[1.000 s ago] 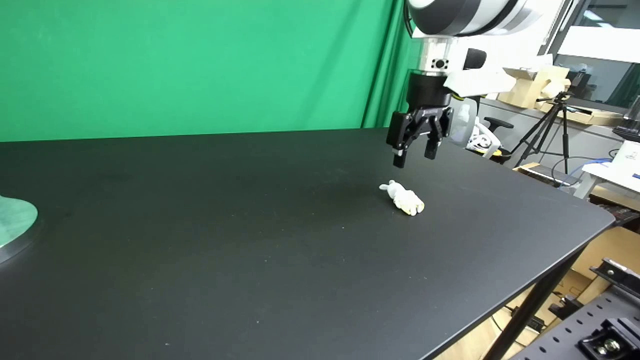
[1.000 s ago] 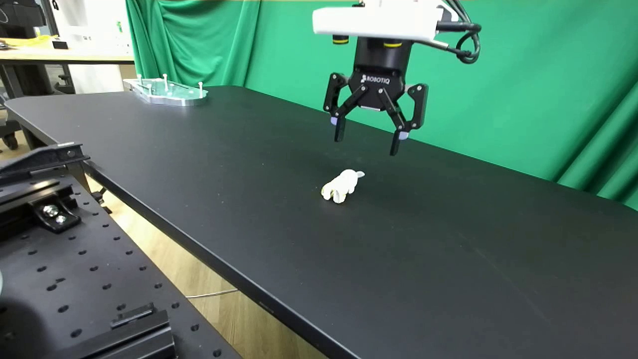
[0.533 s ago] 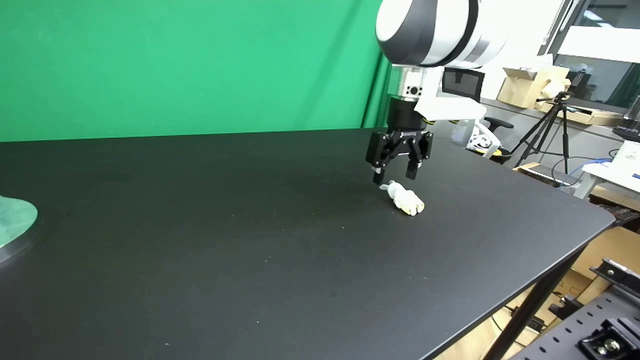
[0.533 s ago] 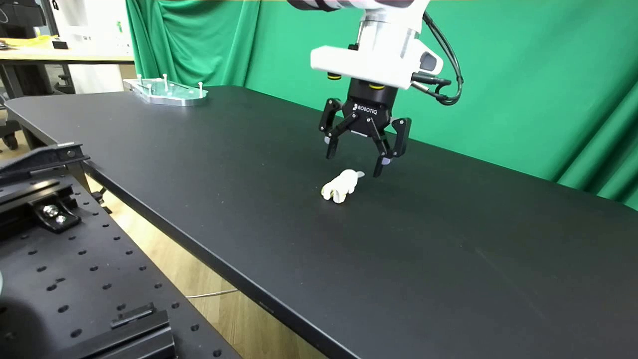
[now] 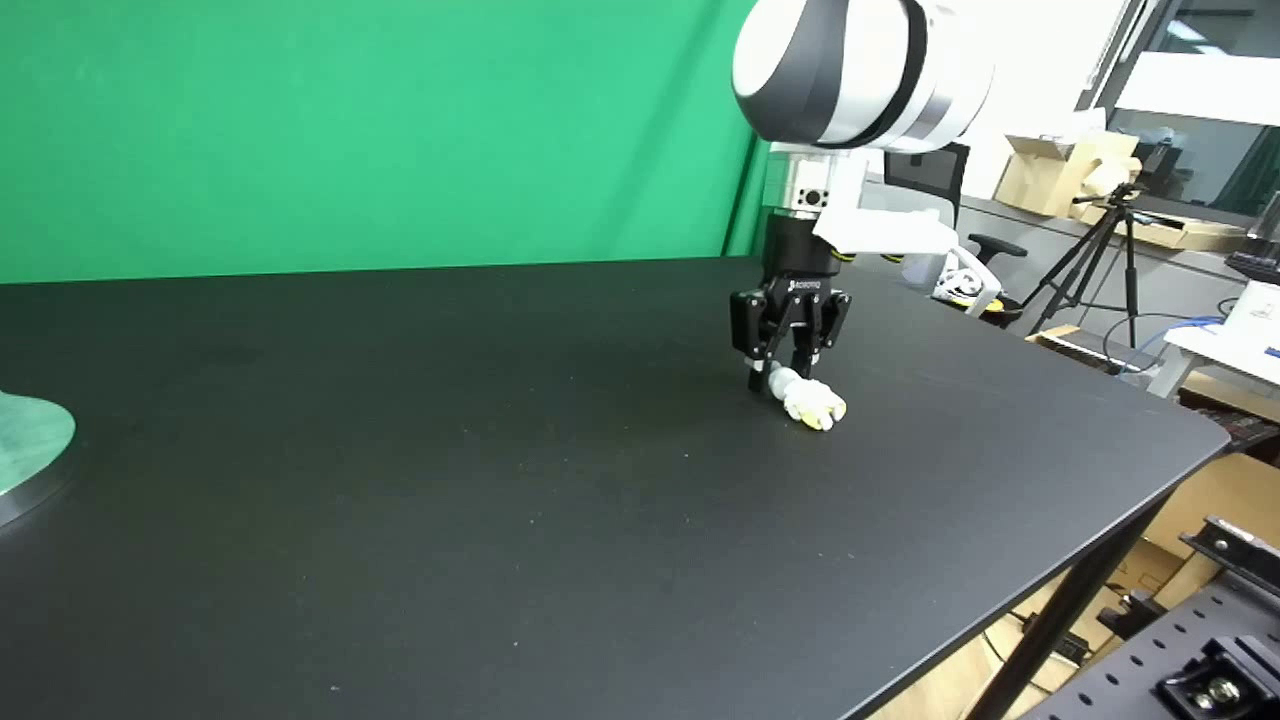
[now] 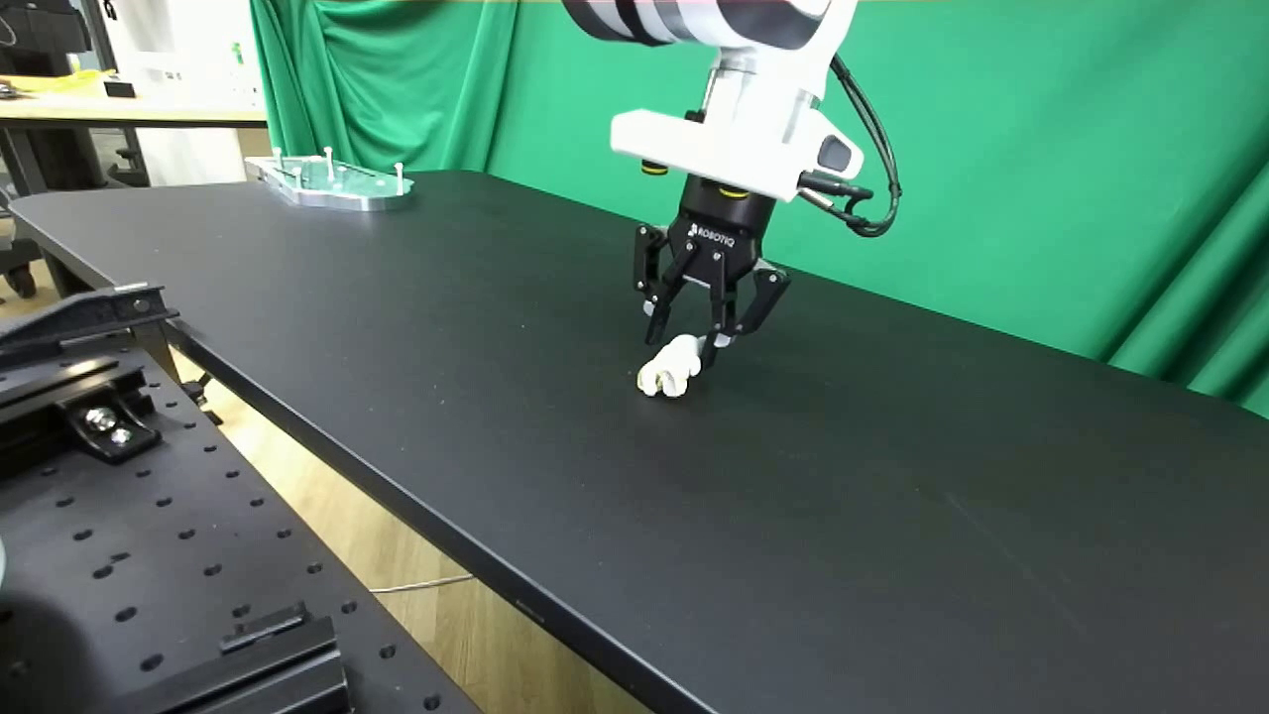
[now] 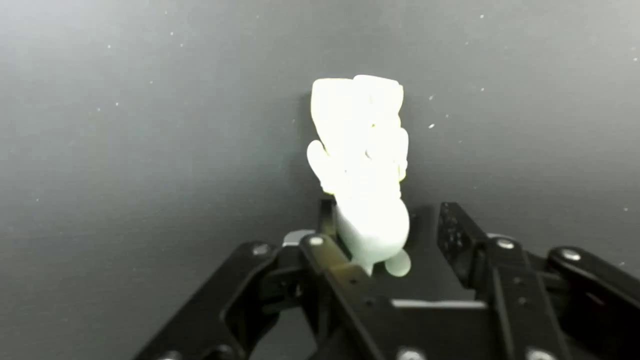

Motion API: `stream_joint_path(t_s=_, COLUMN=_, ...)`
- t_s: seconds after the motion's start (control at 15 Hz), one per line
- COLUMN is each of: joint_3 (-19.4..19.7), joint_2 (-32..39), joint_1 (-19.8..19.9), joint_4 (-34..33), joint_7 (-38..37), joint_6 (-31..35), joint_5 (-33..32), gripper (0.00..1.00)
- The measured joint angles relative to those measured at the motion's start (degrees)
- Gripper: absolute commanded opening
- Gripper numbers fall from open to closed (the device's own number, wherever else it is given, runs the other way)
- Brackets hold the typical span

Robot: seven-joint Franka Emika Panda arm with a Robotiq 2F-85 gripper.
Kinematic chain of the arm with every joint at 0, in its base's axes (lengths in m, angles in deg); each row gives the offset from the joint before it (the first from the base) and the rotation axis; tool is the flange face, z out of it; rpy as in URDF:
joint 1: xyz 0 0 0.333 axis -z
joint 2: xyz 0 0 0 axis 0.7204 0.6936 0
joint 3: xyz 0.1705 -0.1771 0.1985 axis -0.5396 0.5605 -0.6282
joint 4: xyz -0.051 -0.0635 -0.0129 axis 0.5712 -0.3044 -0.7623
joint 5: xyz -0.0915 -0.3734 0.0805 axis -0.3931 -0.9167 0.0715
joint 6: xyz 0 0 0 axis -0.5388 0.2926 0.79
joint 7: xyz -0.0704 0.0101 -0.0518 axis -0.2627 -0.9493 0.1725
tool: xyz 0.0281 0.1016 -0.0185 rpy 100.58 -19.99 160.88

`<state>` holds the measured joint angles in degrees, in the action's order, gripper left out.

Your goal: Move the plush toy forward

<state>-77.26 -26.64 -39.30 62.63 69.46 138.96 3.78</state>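
In an exterior view, your white plush toy (image 5: pixel 812 402) lies on the table (image 5: pixel 400 480), and the green curtain (image 5: pixel 350 140) hangs well behind it. The Panda arm (image 5: pixel 850 75) is above the toy. The jaws stand low at its head end, one to each side of the head, while its legs point away from them, free.

In an exterior view, a pegged clear plate (image 6: pixel 342 188) sits well apart from the toy. The toy rests on the table, with one jaw just beside its head and the opposite jaw out on the other side; you have nothing lifted.

In the wrist view, your jaws are parted, with the toy's round head between them. One jaw is touching the head or just beside it, I cannot tell which; a strip of table shows between the head and the opposite jaw, so I judge that you hold nothing yet. You look to be at the grasping step, with the forward move not yet begun. Next, you probably want to centre the head between the jaws and close softly, taking enough of it that it won't slip out. Which way counts as forward is not plain from these views.
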Motion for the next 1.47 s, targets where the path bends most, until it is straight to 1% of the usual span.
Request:
stream_joint_path(t_s=0.13, joint_3=-0.2, joint_2=0.0, joint_1=0.0, joint_4=0.0, joint_7=0.0, joint_6=-0.7, joint_5=0.1, gripper=0.13)
stream_joint_path(t_s=0.2, joint_3=-0.3, joint_2=0.0, joint_1=0.0, joint_4=-0.1, joint_7=0.1, joint_6=-1.0, joint_5=0.2, gripper=0.12)
stream_joint_path(t_s=0.53, joint_3=-0.7, joint_2=-0.2, joint_1=0.0, joint_4=-0.5, joint_7=0.1, joint_6=-1.5, joint_5=0.3, gripper=0.12)
stream_joint_path(t_s=0.73, joint_3=-0.9, joint_2=-1.1, joint_1=-0.5, joint_4=-2.0, joint_7=0.1, joint_6=-3.3, joint_5=0.2, gripper=0.12)
stream_joint_path(t_s=1.13, joint_3=-2.3, joint_2=-2.1, joint_1=-2.4, joint_4=-9.3, joint_7=0.0, joint_6=-10.0, joint_5=0.5, gripper=0.12)
stream_joint_path(t_s=1.47, joint_3=-3.6, joint_2=1.1, joint_1=-4.6, joint_4=-14.9, joint_7=-1.3, joint_6=-14.2, joint_5=1.1, gripper=0.12)
